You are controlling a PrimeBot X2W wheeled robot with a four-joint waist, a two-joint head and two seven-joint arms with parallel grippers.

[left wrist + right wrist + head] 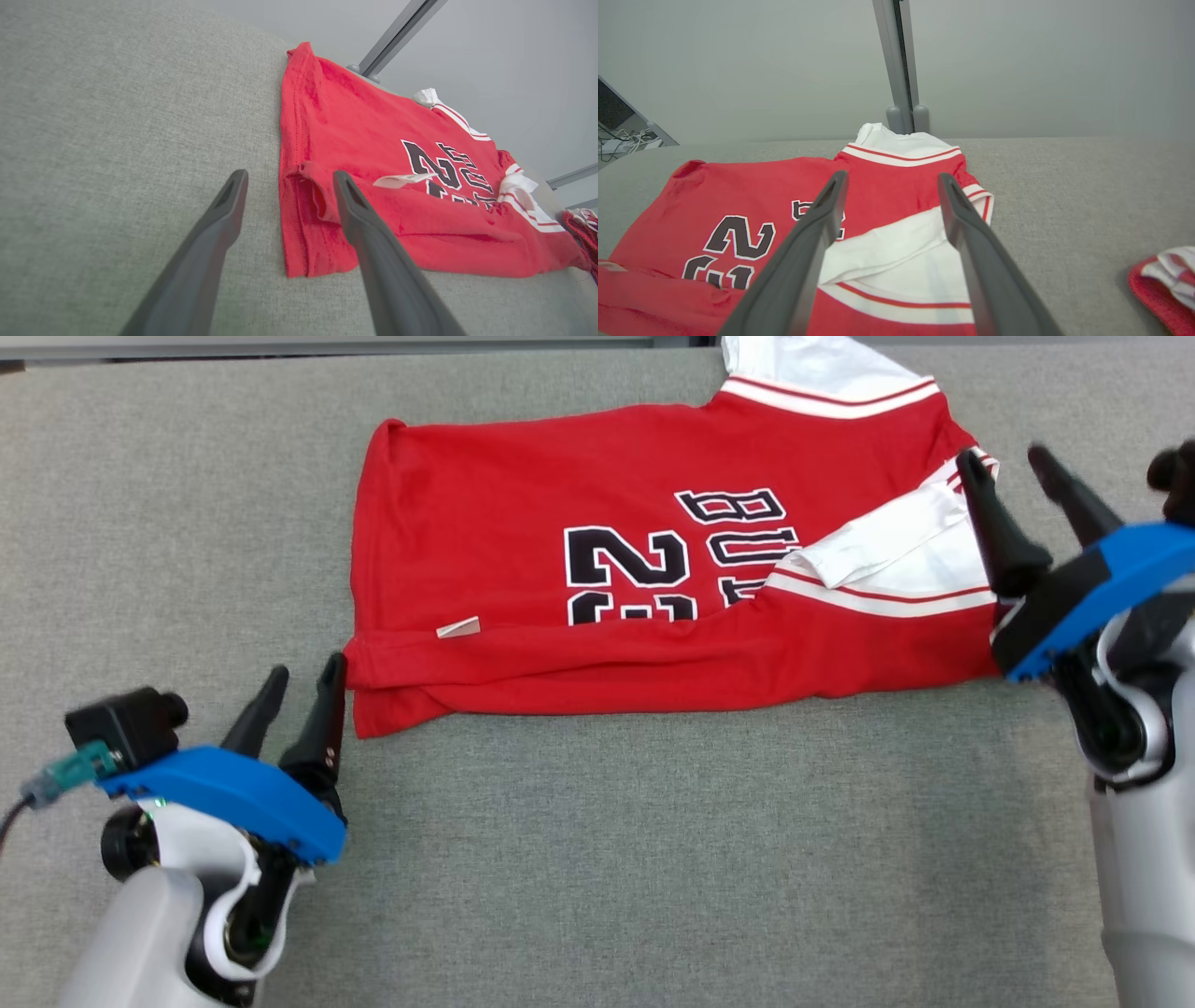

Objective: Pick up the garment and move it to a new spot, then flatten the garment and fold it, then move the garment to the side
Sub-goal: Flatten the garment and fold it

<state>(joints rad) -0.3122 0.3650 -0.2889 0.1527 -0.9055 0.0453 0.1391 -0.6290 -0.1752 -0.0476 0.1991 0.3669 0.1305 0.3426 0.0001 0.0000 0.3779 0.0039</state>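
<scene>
**A:** Where's the garment, and what are the hands doing?

**B:** The red knit jersey with white sleeves [653, 588] lies folded on the grey fabric-covered table [597, 859], upper centre of the head view. The left gripper [306, 665] sits at its lower-left corner and the right gripper [1002, 455] at its right end. Both have their fingers spread and hold nothing.

**A:** What could go wrong?

**B:** The bottom fold looks loose. Pinching only the top layer while shifting it aside could pull the fold open, and the turned-in white sleeve could flop out.

**A:** Any writing?

**B:** A black "2", then a digit cut by the fold, possibly a 3. Beside it, "BU". The small white tag [458, 627] is too small to read.
</scene>
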